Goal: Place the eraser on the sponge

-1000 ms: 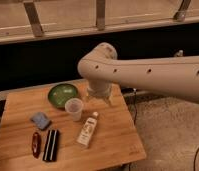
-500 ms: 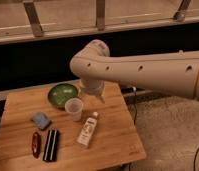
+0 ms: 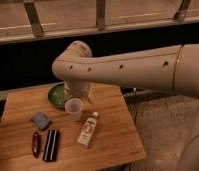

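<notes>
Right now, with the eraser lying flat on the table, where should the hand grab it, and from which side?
Grip the eraser across its narrow width, near mid-length, coming straight down: it lies flat, long and thin. The dark red object lies close alongside, so that gap looks tight. The hand hangs high above the table.

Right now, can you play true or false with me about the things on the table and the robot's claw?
1. The eraser lies on the sponge. False: it lies on the table, beside the dark red thing.
2. The white bottle lies on its side. True.
3. The claw is holding the eraser. False: it hangs by the green bowl, behind the clear cup.
4. The sponge sits left of the clear cup. True.
</notes>
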